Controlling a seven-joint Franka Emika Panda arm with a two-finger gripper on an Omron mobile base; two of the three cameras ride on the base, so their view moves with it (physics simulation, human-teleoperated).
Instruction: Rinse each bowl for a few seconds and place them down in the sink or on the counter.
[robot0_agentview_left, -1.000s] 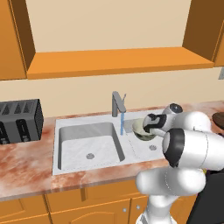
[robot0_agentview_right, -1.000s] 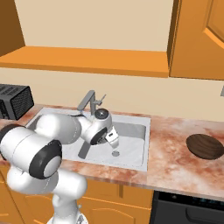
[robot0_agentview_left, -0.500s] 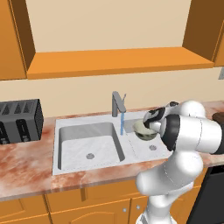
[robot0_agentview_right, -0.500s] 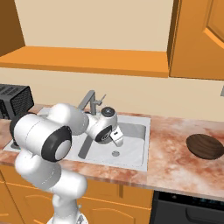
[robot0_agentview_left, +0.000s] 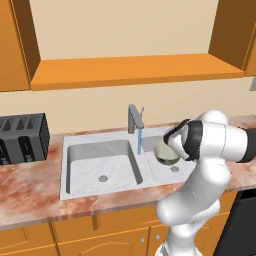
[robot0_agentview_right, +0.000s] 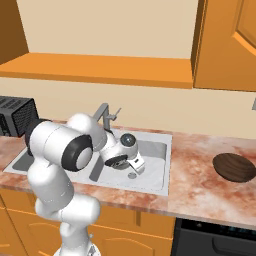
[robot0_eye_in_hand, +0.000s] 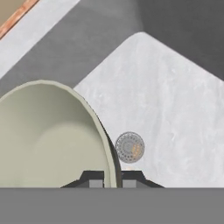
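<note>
The pale cream-green bowl (robot0_agentview_left: 164, 151) hangs tilted over the right basin of the sink (robot0_agentview_left: 80, 150), and my gripper (robot0_agentview_left: 171, 144) is shut on its rim. In the hand view the bowl (robot0_eye_in_hand: 48, 135) fills the left, with its rim pinched between my gripper (robot0_eye_in_hand: 113, 180) tips and the basin drain (robot0_eye_in_hand: 130, 147) beyond. A blue stream of water (robot0_agentview_left: 139, 142) falls from the faucet (robot0_agentview_left: 133, 118), just left of the bowl. From the right, the bowl's grey outside (robot0_agentview_right: 116, 161) shows under my gripper (robot0_agentview_right: 131, 163). The dark brown bowl (robot0_agentview_right: 234, 166) rests on the counter (robot0_agentview_right: 195, 165), right of the sink (robot0_agentview_right: 152, 172).
A black toaster (robot0_agentview_left: 22, 137) stands on the counter left of the sink. An orange wooden shelf ledge (robot0_agentview_left: 130, 70) runs along the wall above the faucet. Wall cabinets (robot0_agentview_right: 227, 42) hang at the upper right. My own elbow bulks in front of the right basin.
My arm's elbow has swung upward and closer to the sink. The cream-green bowl has stayed in nearly the same spot beside the water stream, still held.
</note>
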